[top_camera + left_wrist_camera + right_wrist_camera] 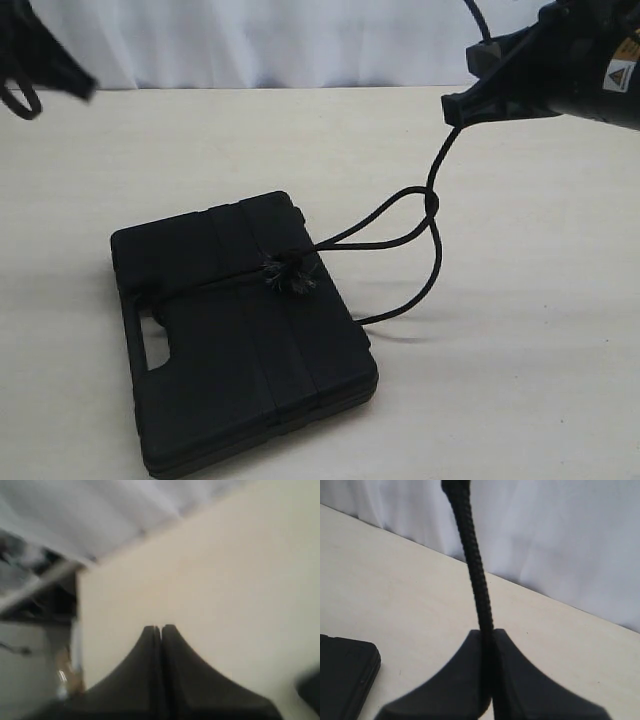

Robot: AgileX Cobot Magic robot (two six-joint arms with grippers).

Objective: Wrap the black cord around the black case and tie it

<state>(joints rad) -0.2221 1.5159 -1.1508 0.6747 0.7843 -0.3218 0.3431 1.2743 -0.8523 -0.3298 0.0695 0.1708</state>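
Observation:
The black case lies flat on the table, its handle slot toward the front left. The black cord crosses the lid and has a frayed knot on top. From there it loops over the table to the right and rises to my right gripper. That gripper is shut on the cord, and a corner of the case shows beside it. My left gripper hangs at the far left, well away from the case. Its jaws are shut with nothing between them.
The beige table ends at a white curtain along the back. A thin cable loop hangs from the left arm. The table's side edge shows in the left wrist view, with clutter beyond it.

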